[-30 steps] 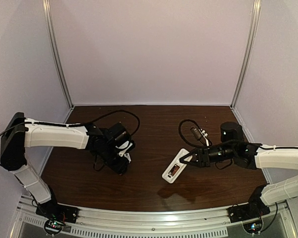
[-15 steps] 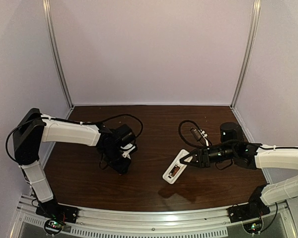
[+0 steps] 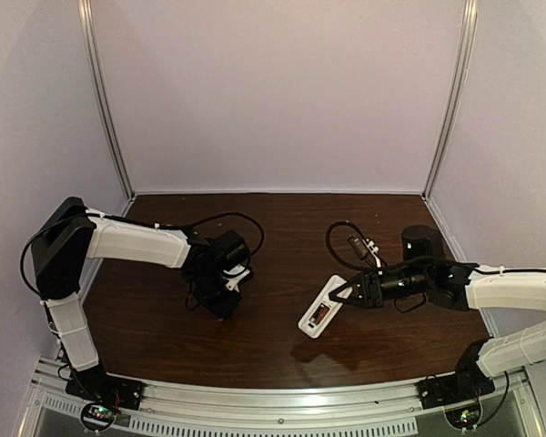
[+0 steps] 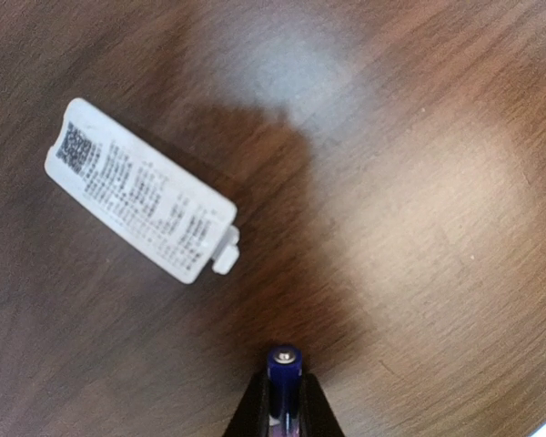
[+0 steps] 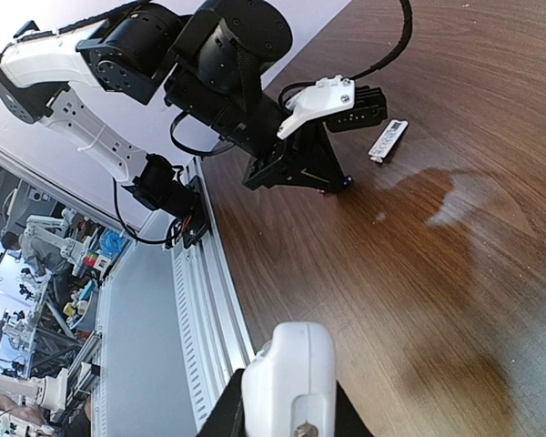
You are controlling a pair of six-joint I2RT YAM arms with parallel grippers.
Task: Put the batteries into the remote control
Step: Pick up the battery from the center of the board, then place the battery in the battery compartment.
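Left gripper (image 4: 284, 390): points down at the left half of the table (image 3: 282, 228), jaws pressed in on both sides of one battery (image 4: 283, 360).
Battery: stands upright in that grip, blue body with the silvery end cap facing the wrist camera. An end-on hold like this probably suits lowering it lengthwise into a slot.
Second battery: not made out in any view.
Right gripper (image 3: 344, 293): reaches in from the right, jaws closed on the near end of the remote control (image 3: 321, 308).
Remote control: held clear of the wood right of centre, with its shadow on the table nearer the rail. It is tilted, the free end towards the left arm. A dark reddish recess on the upturned face is the open bay.
Reason for the hold: judged a presenting pose, with the handset steadied in the air so that the other arm can bring the cell across.
Battery cover (image 4: 138, 202): white, printed label up, flat on the wood just beside the left gripper and apart from the battery. It seems parked out of the way until the bay is filled.
Stage: pickup appears done; whether a battery already sits in the bay can't be made out.
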